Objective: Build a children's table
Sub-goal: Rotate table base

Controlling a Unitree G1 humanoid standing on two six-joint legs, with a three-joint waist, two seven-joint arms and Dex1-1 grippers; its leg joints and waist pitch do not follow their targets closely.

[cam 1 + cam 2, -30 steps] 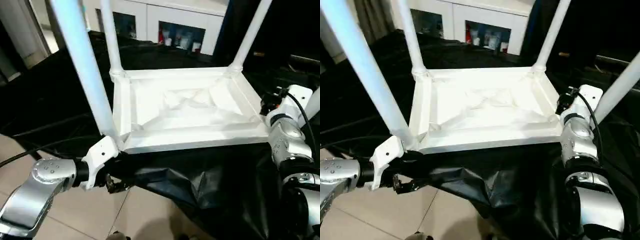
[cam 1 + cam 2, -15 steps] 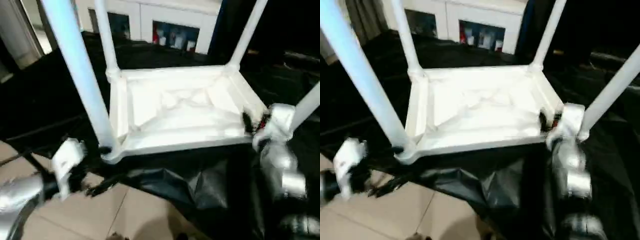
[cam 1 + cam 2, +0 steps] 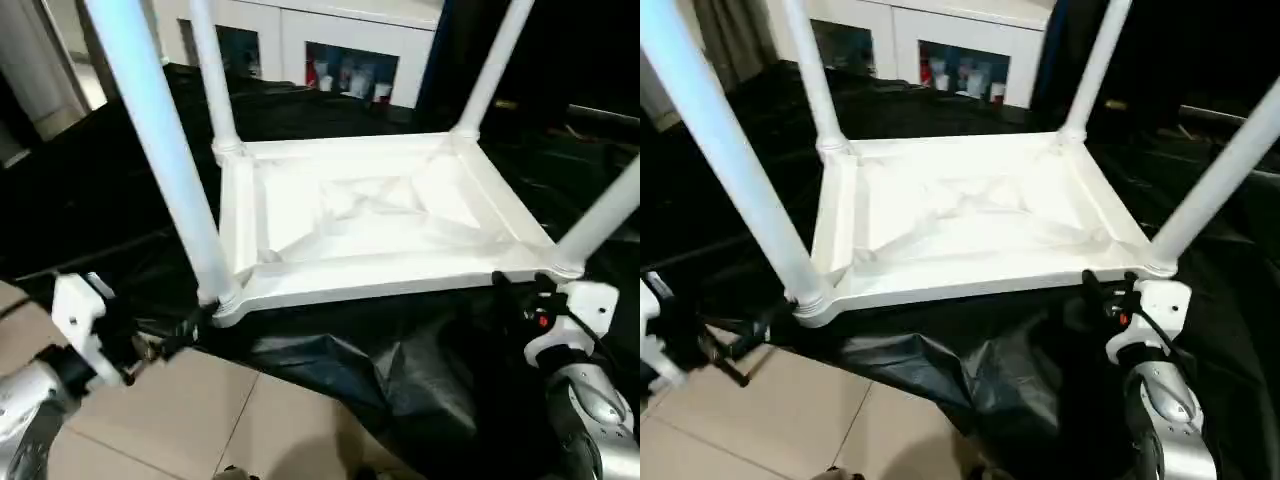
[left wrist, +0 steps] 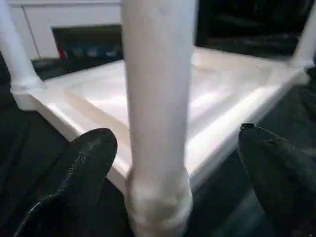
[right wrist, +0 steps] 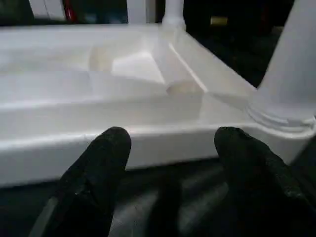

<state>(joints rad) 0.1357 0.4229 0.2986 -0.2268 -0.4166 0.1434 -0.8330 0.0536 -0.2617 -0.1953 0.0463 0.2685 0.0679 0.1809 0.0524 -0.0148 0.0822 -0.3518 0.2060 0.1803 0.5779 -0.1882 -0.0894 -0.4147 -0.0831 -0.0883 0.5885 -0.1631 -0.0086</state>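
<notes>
White children's table (image 3: 380,215) lies upside down on a black sheet (image 3: 400,370), with its ribbed underside facing up. All four long white legs stick up from the round corner sockets. One near leg (image 3: 160,150) is on the left and the other near leg (image 3: 605,215) is on the right. The two far legs stand at the back corners. The left gripper (image 4: 173,163) is wide open, with one black finger (image 4: 81,168) on each side of the near left leg, not touching it. It holds nothing. The right gripper (image 5: 170,168) is partly open and holds nothing. It sits just in front of the tabletop's near edge, beside the near right leg. A white cabinet (image 3: 350,50) stands behind.
</notes>
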